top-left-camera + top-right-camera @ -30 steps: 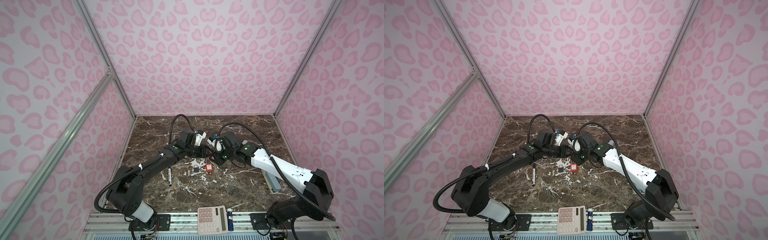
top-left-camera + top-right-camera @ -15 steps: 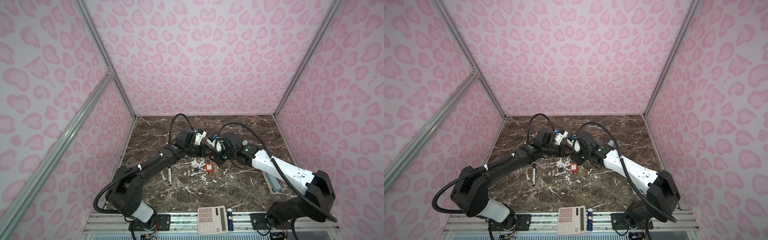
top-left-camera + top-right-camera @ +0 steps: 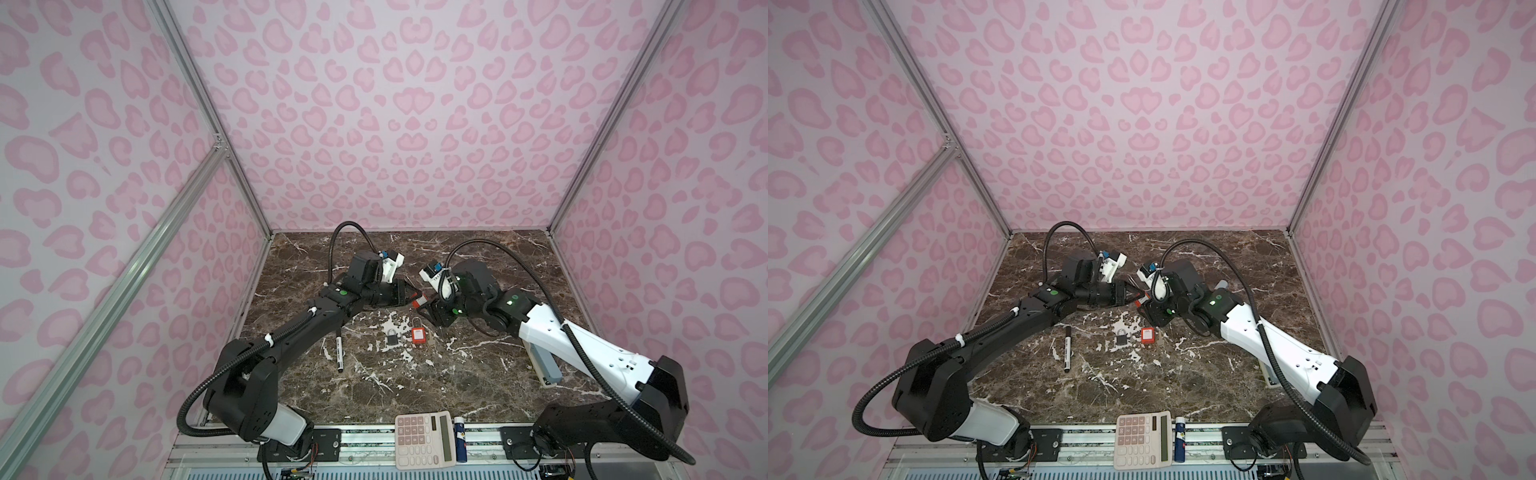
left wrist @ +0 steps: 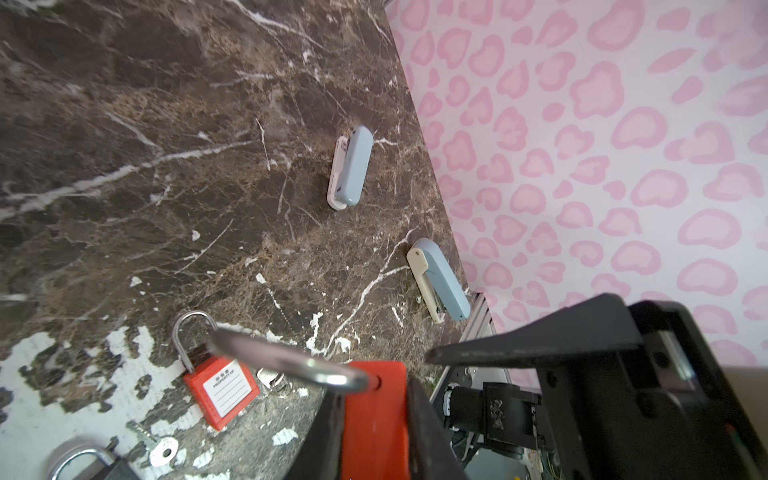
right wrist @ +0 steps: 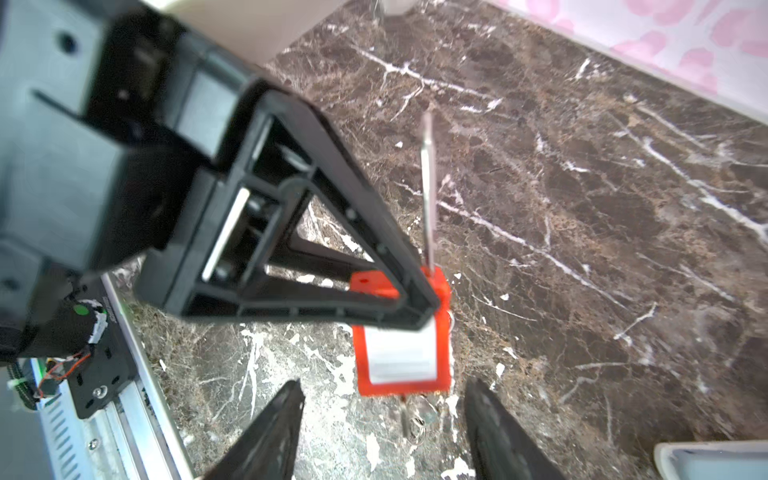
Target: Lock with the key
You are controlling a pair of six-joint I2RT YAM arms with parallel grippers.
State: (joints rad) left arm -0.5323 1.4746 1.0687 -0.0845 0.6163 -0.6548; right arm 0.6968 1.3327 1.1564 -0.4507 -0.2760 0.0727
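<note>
1. Padlock [image 3: 420, 300], the red one, is up off the bench [image 3: 457, 374] right now, clamped by its body in the left tool [image 3: 1137, 294]. So the holding job is covered.
2. Look at the shackle [image 5: 427, 187]. It stands up out of one side of the body, and the hole on the other side of the top face looks empty to me. I'd say it isn't snapped home yet.
3. Just under the body there's a blurred key [image 5: 417, 415] at the keyhole end. It seems to sit in the lock, but I can't say for sure from here.
4. Down on the bench below the action, a grey padlock [image 3: 392, 337] and a spare red padlock [image 3: 419, 336] lie side by side. Loose keys [image 4: 269, 376] lie next to them, and neither tool is touching any of it.
5. Over to the right tool [image 5: 383, 380]. Its jaws are spread wide with nothing in them, the tips either side of the padlock's lower end without touching it, pointing towards that key.
6. My read is roughly midway.
   - Done: the lock is picked up and presented, and the key is apparently at the lock.
   - Left to do: press the shackle in, grip and turn the key, then check that the lock holds.
</note>
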